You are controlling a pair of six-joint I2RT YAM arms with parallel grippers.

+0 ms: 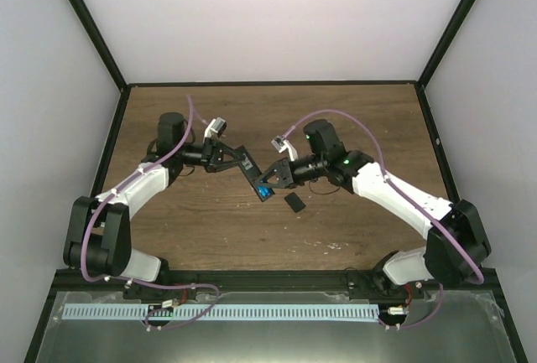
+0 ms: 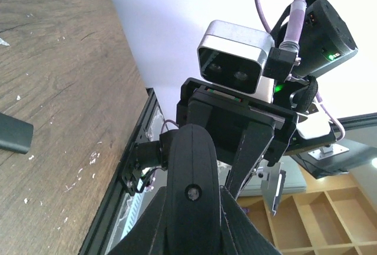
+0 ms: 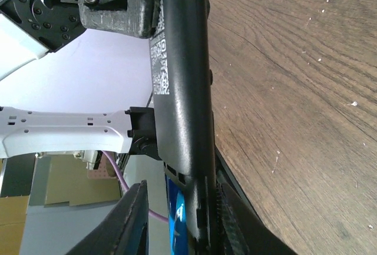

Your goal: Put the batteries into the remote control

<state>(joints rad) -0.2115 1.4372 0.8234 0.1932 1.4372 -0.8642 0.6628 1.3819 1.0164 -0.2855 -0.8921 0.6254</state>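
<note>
Remote control (image 3: 182,90) aloft, long axis spanning both grippers | left gripper (image 1: 235,158) clamped on its far end | blue batteries (image 3: 175,219) at near end, between parted fingers of right gripper (image 1: 279,175); hold cannot be told

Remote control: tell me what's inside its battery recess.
Two blue batteries show in the remote control at the end the right gripper holds. That gripper covers the rest of the recess.

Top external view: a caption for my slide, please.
Left tool holds a slim black remote control; right tool sits at its end beside two bright blue batteries.
</note>
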